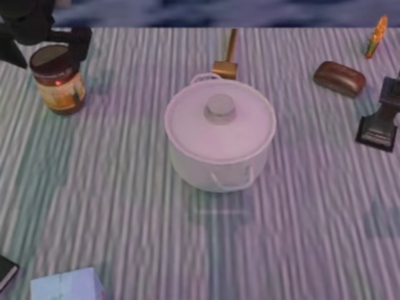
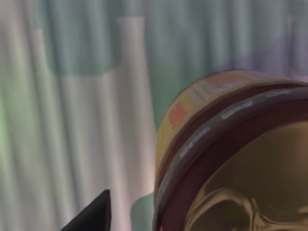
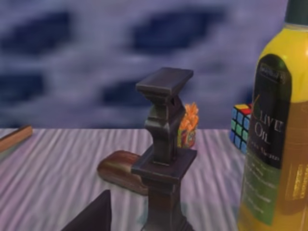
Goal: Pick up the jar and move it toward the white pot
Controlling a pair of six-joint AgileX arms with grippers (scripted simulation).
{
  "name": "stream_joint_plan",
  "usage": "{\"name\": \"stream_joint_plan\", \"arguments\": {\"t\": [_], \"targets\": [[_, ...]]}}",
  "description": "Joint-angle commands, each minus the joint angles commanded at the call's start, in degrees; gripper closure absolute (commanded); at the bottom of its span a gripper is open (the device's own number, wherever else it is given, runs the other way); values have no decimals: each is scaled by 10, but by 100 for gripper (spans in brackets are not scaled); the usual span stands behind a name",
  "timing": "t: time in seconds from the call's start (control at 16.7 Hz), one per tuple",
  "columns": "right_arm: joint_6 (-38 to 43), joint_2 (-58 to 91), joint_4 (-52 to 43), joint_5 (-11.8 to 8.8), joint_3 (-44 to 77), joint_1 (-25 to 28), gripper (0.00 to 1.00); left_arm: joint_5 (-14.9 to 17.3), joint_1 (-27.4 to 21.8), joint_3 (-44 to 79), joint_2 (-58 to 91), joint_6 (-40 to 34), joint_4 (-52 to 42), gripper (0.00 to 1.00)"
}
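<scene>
One jar [image 1: 57, 79] stood near the tabletop's [image 1: 112, 206] far left corner, the left tool [image 1: 44, 34] just behind its lid; whether that tool was spread or pinching could not be told. Open striped surface separated it from the single white pot [image 1: 219, 134] at center. The right wrist view showed a bottle [image 3: 274, 130] labelled "Olive Oil".

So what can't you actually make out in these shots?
- Left gripper: at the jar in the top view, its dark fingers merging with the lid; grip unclear.
- Jar base: cut off in the left wrist view.
- Right gripper: outside the top view; one dark fingertip shows.
- White pot: lid hides its inside.
</scene>
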Motion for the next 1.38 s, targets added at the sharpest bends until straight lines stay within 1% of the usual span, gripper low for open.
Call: {"name": "stream_joint_plan", "arguments": {"t": [0.24,0.48,1.26,1.32,1.38], "targets": [[0,0,0,0,0,0,0,0,0,-39,14,1,53,0],[0,0,0,0,0,0,0,0,0,-42,14,1,56,0],[0,0,0,0,0,0,0,0,0,-42,14,1,56,98],[0,0,0,0,0,0,0,0,0,-42,14,1,56,100],[0,0,0,0,0,0,0,0,0,-42,14,1,56,100]]}}
